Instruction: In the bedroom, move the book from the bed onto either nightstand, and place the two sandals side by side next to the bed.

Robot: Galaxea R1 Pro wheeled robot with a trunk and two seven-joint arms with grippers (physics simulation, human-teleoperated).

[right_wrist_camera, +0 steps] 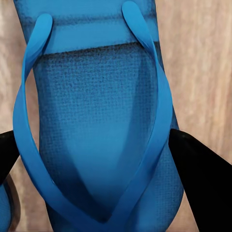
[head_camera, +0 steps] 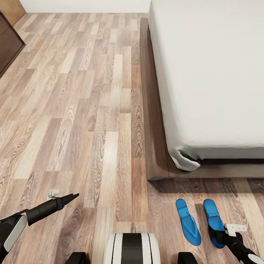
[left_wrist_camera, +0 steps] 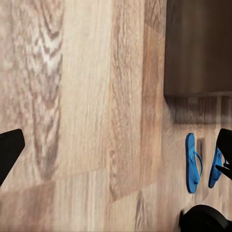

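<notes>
Sandals: you have the left blue sandal on the wood-plank floor (head_camera: 73, 110), just off the foot corner of the bed (head_camera: 205, 73), and the right one at your right claw, roughly parallel with a narrow strip of floor between them.
Left sandal (head_camera: 188, 221): it lies flat and free, straps up, near the corner of the bed's dark wooden frame (head_camera: 154, 146).
Right sandal (head_camera: 214, 220): its end nearest you is covered by your right arm; in the right wrist view it is straight under the camera, blue straps meeting in a V.
Right claw (right_wrist_camera: 116, 159): your two black fingers (right_wrist_camera: 203, 179) stand apart, one on each side of the right sandal's sole, so the claw is spread wide; you cannot tell whether either finger touches the sandal.
Left claw (head_camera: 69, 198): it hangs over bare floor, well apart from the sandals, the fingers standing wide apart.
Bed: the off-white mattress sits on the frame, its sheet bunched at the near corner.
</notes>
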